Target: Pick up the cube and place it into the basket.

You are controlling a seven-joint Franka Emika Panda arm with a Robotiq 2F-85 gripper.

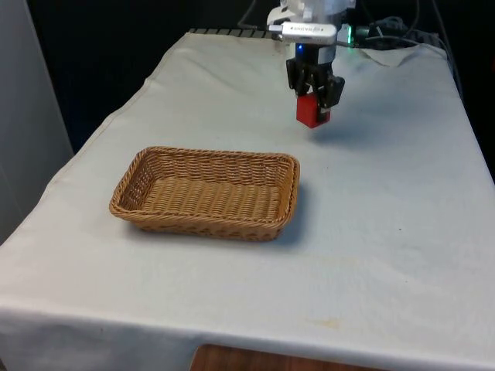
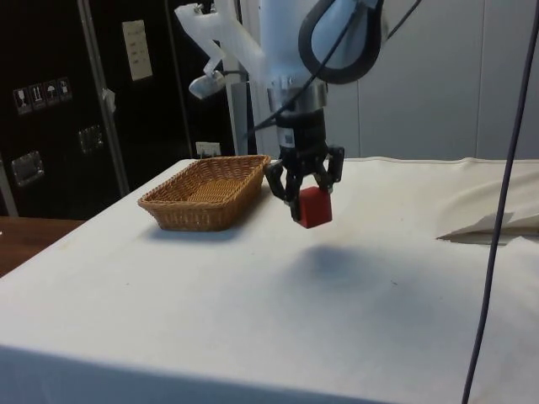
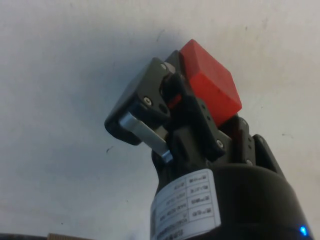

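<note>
- Up off the table: red cube (image 1: 312, 110), pinched between the fingers (image 1: 334, 90) of the black gripper (image 1: 314, 94), well clear of the cloth.
- Solid red, matte, with flat faces and crisp edges; held slightly tilted, lower half sticking out below the fingertips in the side view (image 2: 314, 206).
- From the wrist, seen as a bright red-orange block (image 3: 210, 85) clamped in the gripper (image 3: 200, 107), one broad face turned to the camera and plain cloth behind it.
- Gripper (image 2: 305, 187) closed narrow on the cube, hanging straight down from the white arm (image 2: 286, 50).
- Soft shadow (image 2: 333, 261) on the cloth under the cube.
- Woven wicker basket (image 1: 288, 202), rectangular, tan, shallow, with sloping sides; resting flat on the table, nearer the front view's left, well apart from the cube and with nothing in it.
- Same basket in the side view (image 2: 181, 202), just left of the gripper.
- White tablecloth (image 1: 387, 255) over the whole table, mostly smooth, with a few faint specks and a fold (image 2: 493, 223) near one edge.
- Black cable (image 2: 497, 210) hanging down across the side view.
- Dark cabinets (image 2: 59, 101) and a pale wall (image 2: 438, 76) behind the table in the side view; brown floor (image 2: 25, 240) beside it.
</note>
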